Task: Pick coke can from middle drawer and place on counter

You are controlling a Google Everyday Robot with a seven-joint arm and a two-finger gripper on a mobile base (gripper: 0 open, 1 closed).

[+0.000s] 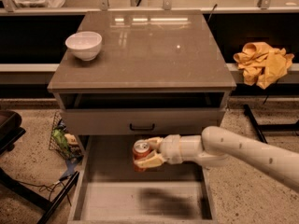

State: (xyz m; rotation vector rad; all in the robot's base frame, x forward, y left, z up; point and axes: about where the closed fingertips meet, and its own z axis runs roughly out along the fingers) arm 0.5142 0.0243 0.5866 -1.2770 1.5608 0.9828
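Observation:
The coke can (140, 153), red-orange with a silver top, is upright in my gripper (150, 152), which is shut on it from the right. I hold it in the air above the open middle drawer (140, 199), just below the closed drawer front with the black handle (142, 127). My white arm (233, 150) reaches in from the lower right. The can's shadow lies on the drawer's pale floor. The counter (154, 45) is the glossy grey-brown top of the cabinet, above and behind the can.
A white bowl (84, 45) stands on the counter's left rear. A yellow cloth (263, 63) lies on the ledge at right. A wire basket with clutter (63, 141) sits on the floor left of the cabinet. A dark stand leg (28, 190) is at lower left.

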